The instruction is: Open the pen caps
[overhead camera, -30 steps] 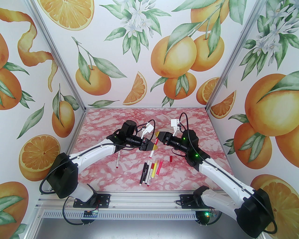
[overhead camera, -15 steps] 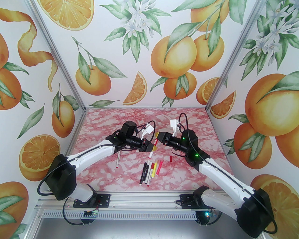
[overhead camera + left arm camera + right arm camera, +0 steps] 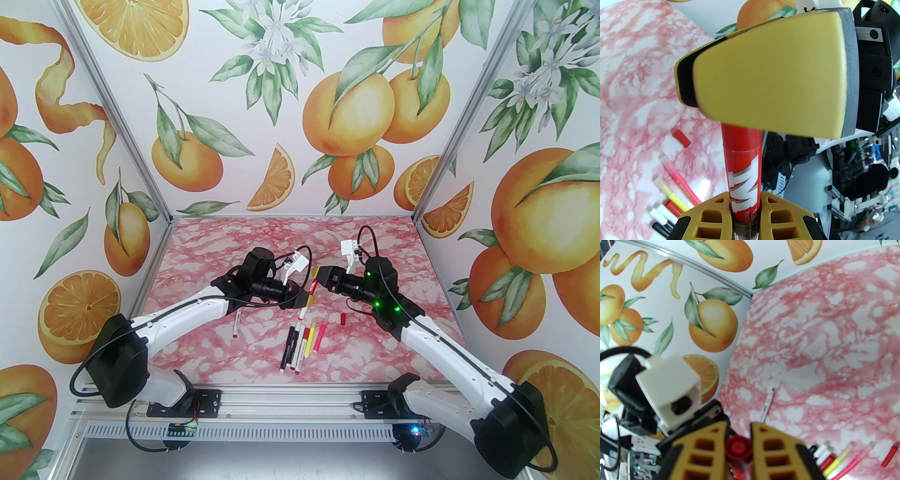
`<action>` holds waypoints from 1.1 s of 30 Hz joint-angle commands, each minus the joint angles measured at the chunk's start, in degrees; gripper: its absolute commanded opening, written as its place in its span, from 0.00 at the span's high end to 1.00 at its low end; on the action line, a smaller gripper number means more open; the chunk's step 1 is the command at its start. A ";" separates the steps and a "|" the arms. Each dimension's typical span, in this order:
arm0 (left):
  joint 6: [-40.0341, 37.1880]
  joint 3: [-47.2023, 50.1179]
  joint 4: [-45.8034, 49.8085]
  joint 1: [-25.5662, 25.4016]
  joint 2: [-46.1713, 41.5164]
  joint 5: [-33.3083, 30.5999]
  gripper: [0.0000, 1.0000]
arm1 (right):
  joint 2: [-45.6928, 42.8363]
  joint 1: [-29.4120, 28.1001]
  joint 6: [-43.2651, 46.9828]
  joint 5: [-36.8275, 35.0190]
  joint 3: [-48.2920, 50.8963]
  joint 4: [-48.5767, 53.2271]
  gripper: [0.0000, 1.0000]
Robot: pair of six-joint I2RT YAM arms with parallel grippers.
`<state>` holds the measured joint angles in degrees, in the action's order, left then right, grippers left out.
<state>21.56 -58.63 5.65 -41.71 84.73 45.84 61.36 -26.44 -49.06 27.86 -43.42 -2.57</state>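
Two sets of fingers share one pen in the air above the table (image 3: 211, 243). From the top camera, the held pen (image 3: 305, 311) slants from 1 o'clock down to 7 o'clock. The left fingers (image 3: 305, 298) are clamped on its barrel and the right fingers (image 3: 320, 273) on its 1 o'clock end, the two sets nearly touching. On the table, a row of pens (image 3: 302, 344) lies at 6 o'clock of the pair, a lone pen (image 3: 236, 323) at 8 o'clock and a loose cap (image 3: 343, 319) at 4 o'clock. From the left wrist, the left fingers (image 3: 767, 206) press both sides of the printed barrel at 6 o'clock. The red cap (image 3: 741, 138) runs up toward 12 o'clock under the broad yellow pad (image 3: 773, 77) of the right fingers, and the seam between cap and barrel looks closed. From the right wrist, the right fingers (image 3: 756, 434) pinch the round end of the red cap (image 3: 737, 447) at 6 o'clock, with the row of pens (image 3: 836, 458) at 4 o'clock. By my reading the cap is not yet off. A pull off the pen's axis could jam the cap or lever the barrel askew. If the cap grips harder than the pads do, the slick barrel could slide through the left fingers, or the cap could slip from the right. A sudden release could drop the pen onto the row below.
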 commanded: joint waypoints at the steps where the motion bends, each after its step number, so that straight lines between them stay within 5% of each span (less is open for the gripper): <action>1: 0.38 2.88 2.94 -2.13 -0.88 4.74 1.00 | -1.60 2.61 -0.16 -8.18 -3.64 -5.28 0.96; 33: -4.85 3.52 8.81 -3.52 -1.96 10.93 1.00 | 2.43 8.14 -0.25 2.77 -8.53 -12.41 0.96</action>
<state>21.89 -57.58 1.93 -42.04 83.90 46.74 63.44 -22.31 -48.38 37.91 -46.22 -2.74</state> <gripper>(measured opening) 0.175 0.180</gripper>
